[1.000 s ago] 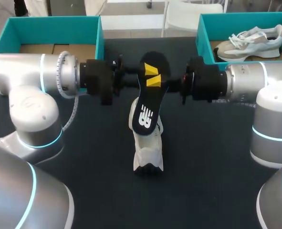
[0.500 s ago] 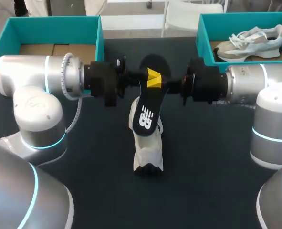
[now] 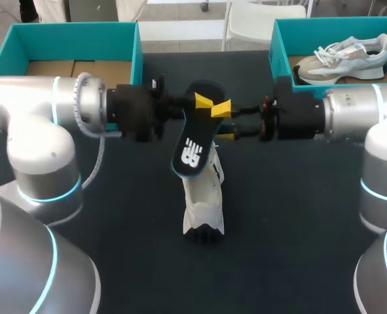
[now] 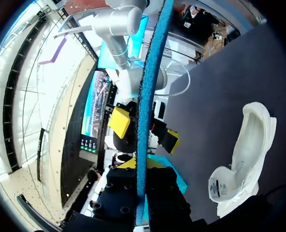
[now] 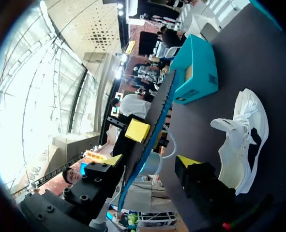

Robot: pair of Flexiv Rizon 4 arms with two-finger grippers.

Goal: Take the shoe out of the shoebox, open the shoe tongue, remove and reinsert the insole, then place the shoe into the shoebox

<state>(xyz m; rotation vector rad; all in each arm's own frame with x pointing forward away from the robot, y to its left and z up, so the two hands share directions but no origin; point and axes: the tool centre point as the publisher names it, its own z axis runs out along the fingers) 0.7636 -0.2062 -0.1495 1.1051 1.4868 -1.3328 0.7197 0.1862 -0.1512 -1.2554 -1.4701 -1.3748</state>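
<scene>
At the upper left of the head view the open teal cardboard shoebox [image 3: 72, 39] shows only its brown floor, so you can take it as the likely place for the shoe at the end.

Left of centre, your left gripper [image 3: 203, 103] comes in level from the left. It is closed tight on the upper part of the flat black foam insole [image 3: 194, 140], one yellow tip on the face you see. The left wrist view shows the insole edge-on as a thin blue line running up from between those fingers. The pinch near one end lets the insole hang tilted above the shoe, lower end toward the opening, which looks like a set-up for sliding it back in.

The insole is black with a white mark near its lower end and a blue rim. Its length hides the front of the white lace-up shoe [image 3: 203, 196], which rests on the dark table top [image 3: 128, 229] just below centre.

Right of centre, your right gripper [image 3: 226, 122] has its fingers spread wide and grips nothing. The insole's side lies between them without being clamped.

At the upper right a second teal cardboard box [image 3: 281, 39] holds a beige and white sneaker [image 3: 344, 59]
</scene>
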